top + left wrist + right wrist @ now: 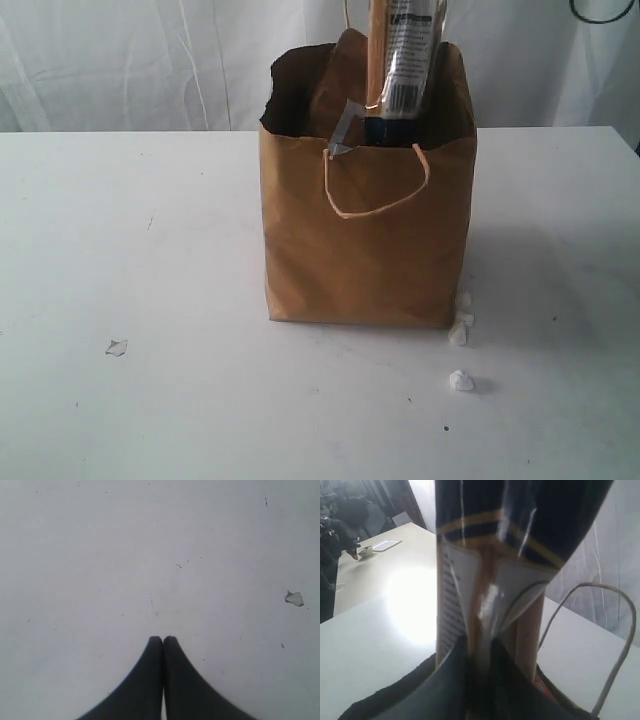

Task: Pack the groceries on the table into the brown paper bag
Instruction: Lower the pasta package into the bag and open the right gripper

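The brown paper bag [365, 240] stands open and upright in the middle of the white table [130, 250]. The long dark pasta packet [405, 60] stands upright with its lower end inside the bag's mouth and its top running out of the exterior view. In the right wrist view my right gripper [480, 650] is shut on the end of the pasta packet [490, 555], with a cord handle [615, 645] beside it. My left gripper [163, 639] is shut and empty, hovering over the bare table [100, 555]. Neither gripper shows in the exterior view. Other groceries are hidden.
A tiny pale flake [117, 347] lies on the table left of the bag, also seen as a flake [294, 598] near my left gripper. White crumbs [460, 381] lie by the bag's front right corner. A grey pointed corner [345, 130] shows inside the bag's mouth.
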